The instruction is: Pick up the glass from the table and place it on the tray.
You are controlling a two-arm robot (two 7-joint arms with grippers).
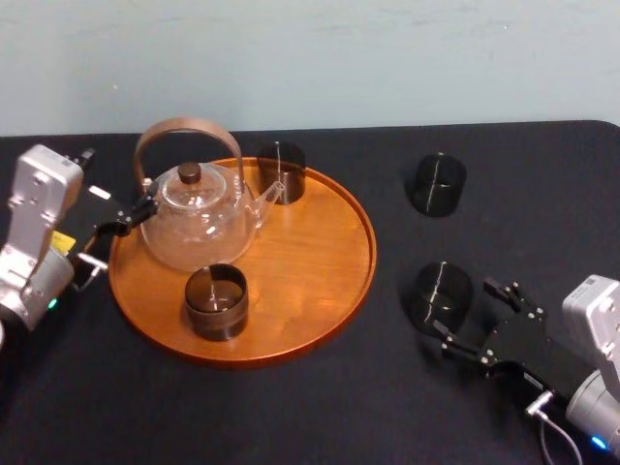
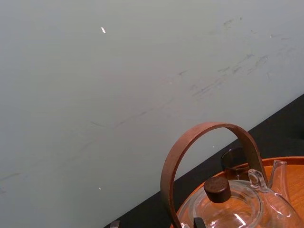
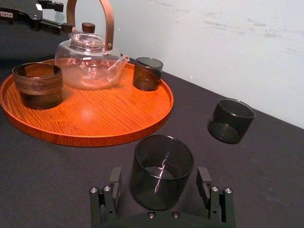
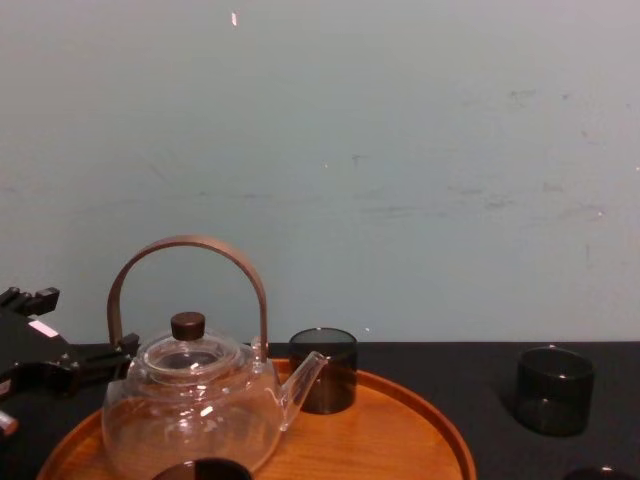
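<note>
Counted: four dark glasses, one teapot (image 1: pixel 199 228), one round wooden tray (image 1: pixel 310 262), two hands.

Two glasses stood on the tray: the back glass (image 1: pixel 282 172) by the teapot's spout, the front glass (image 1: pixel 217 301) near the tray's front rim. Two more stood upright on the black bench (image 1: pixel 291 407) to the right of the tray: the far glass (image 1: pixel 435 184) toward the wall, the near glass (image 1: pixel 441 295) closer to the robot and off the tray.

The right hand (image 3: pixel 159 183) sat low at the bench; its fingers (image 3: pixel 114 179) were apart, one on each side of the near glass, not clamped on it. The left hand (image 1: pixel 116 189) was at the tray's left edge, fingers apart; one finger lay just beside the foot of the teapot's handle; contact could not be made out.

The chest view cut off the front glass and the near glass at its lower edge, rims only; the left wrist view cut the teapot off below its lid.

The tray held the teapot and its two glasses; the teapot was clear, lid on, hoop handle upright; liquid in it or in any glass could not be made out.
</note>
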